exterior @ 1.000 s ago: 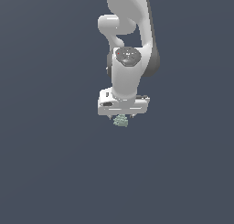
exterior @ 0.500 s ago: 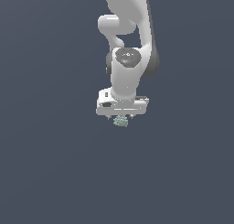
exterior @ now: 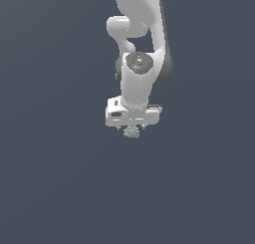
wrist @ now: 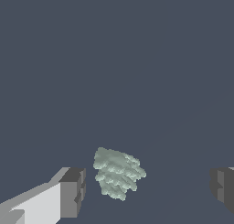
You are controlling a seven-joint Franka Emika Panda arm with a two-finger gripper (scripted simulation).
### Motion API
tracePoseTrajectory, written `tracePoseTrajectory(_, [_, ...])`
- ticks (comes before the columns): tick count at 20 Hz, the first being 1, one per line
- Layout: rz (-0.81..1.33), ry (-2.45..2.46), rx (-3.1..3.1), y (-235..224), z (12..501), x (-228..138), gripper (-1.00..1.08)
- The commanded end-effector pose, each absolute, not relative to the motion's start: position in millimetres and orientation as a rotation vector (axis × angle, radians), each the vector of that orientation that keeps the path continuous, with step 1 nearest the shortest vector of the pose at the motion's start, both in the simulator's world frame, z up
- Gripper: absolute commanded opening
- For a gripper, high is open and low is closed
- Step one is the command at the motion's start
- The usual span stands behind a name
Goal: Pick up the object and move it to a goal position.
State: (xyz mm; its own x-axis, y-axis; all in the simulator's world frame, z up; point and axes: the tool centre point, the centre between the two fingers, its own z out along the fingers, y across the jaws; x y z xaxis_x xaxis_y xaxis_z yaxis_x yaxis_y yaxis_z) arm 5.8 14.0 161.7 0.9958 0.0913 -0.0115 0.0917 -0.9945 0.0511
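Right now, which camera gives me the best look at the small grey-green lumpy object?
The wrist view: the object fills much of the gap between the open gripper's fingers, touching neither, its knobby surface clear. In the exterior view it is a tiny speck under the gripper.

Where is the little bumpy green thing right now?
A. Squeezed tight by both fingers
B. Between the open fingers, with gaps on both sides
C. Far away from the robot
B: in the wrist view the object sits between the fingers, touching neither.
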Motion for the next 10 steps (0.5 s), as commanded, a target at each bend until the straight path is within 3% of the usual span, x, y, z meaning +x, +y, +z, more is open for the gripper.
tracePoseTrajectory(1, [-0.015,0.174,3.086,13.9,160.2,4.8,1.00])
tracePoseTrajectory(10, [-0.022,0.397,3.069,13.4,151.0,-1.5,1.00])
